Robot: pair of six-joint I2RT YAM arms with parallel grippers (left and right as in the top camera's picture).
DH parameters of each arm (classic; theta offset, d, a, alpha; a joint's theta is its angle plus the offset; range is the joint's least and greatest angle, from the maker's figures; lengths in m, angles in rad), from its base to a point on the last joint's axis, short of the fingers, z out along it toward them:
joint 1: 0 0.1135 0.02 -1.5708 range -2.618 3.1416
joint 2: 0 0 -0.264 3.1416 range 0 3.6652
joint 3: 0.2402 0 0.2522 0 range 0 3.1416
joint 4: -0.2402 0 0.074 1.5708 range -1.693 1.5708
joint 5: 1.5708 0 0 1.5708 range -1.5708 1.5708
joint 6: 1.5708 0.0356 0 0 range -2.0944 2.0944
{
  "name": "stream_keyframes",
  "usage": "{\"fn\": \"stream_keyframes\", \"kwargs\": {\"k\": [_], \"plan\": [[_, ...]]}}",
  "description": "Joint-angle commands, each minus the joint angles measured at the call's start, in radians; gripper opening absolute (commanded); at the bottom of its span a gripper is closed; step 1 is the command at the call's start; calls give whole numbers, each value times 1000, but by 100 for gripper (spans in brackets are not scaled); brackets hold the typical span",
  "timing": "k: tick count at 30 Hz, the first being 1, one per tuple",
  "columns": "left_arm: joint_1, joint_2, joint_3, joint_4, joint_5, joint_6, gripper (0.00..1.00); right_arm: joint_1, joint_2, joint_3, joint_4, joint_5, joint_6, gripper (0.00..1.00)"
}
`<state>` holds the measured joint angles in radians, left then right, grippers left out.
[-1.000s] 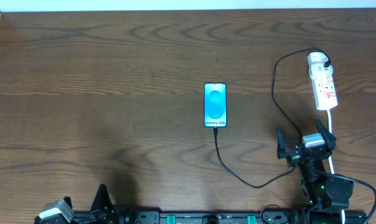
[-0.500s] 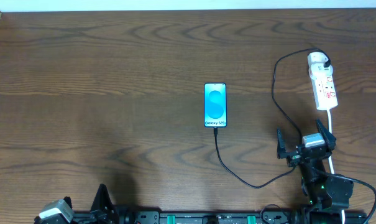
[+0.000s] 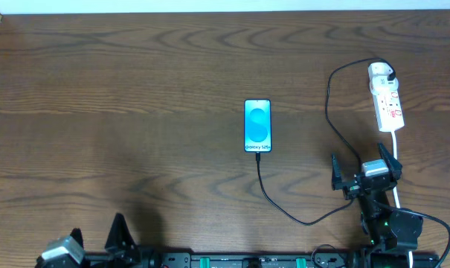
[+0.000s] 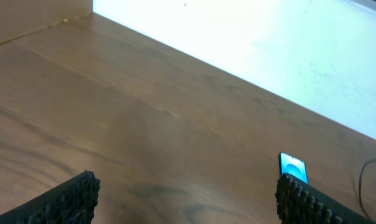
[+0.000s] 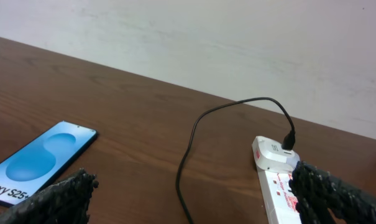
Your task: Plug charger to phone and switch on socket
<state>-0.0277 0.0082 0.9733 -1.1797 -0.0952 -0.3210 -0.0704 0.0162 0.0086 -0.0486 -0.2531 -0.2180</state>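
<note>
**Wooden table with phone, cable and power strip**

Dark brown wood fills the table [image 3: 135,74], with a white wall behind it. Both arms are at the near edge. The left gripper [image 4: 188,183] is wide open and holds nothing. The right gripper [image 5: 194,174] is also wide open and empty, near the cable. The socket [image 3: 387,100] lies at the far right. The phone [image 3: 257,125] lies flat in the middle, screen lit. The charger [image 3: 284,211] runs from the phone's near edge in a loop to the socket's far end.
</note>
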Motion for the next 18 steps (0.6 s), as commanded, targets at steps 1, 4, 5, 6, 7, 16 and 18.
{"fn": "stream_keyframes", "kwargs": {"k": [1,4,5,6,7,16,18], "plan": [[5,-6,-57,36,2,-5,91,-6,-11,-3,-4,8,16,99],[5,-6,-117,83,1,-5,91,-6,-11,-3,-4,8,16,99],[5,-6,-137,97,1,-5,91,-6,-11,-3,-4,8,16,99],[5,-6,-164,116,1,-5,91,-6,-11,-3,-4,8,16,99],[5,-6,-183,128,2,-5,91,-6,-11,-3,-4,8,16,99],[5,-6,-373,308,25,-4,91,-6,-11,-3,-4,8,16,99],[5,-6,-417,352,38,-2,91,-6,-11,-3,-4,8,16,99]]}}
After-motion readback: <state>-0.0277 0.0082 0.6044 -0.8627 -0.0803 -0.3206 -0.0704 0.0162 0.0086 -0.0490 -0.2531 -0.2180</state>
